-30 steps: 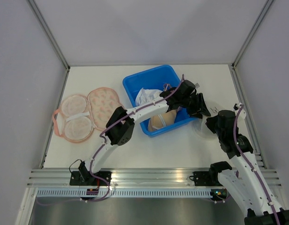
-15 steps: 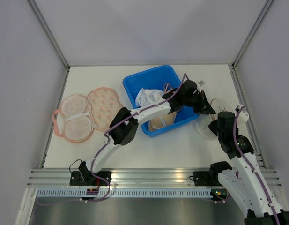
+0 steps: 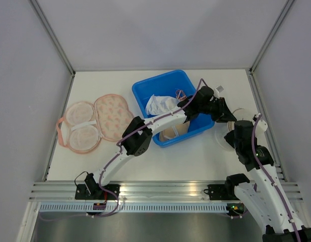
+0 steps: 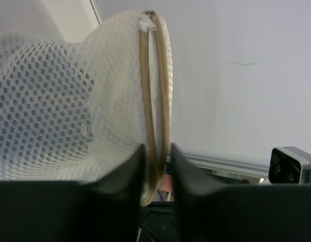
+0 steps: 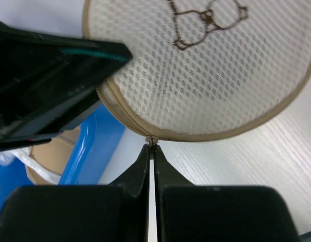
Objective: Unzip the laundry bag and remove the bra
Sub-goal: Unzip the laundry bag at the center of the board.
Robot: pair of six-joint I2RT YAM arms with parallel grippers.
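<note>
Pinching zipper pull [image 5: 151, 140] with right tool [image 5: 151, 150], left tool [image 4: 156, 149] clamping rim [image 4: 156, 75] of laundry bag [image 4: 54, 101]

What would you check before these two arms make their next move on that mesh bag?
1. Right claw shut on the zipper pull: ok.
2. Left claw pinching the tan rim of the laundry bag: ok.
3. Bag already unzipped: cannot tell from the seam.
4. Bra seen inside: cannot tell, the mesh hides it.
5. Bag outside the blue bin: ok, it sits beside it.
</note>
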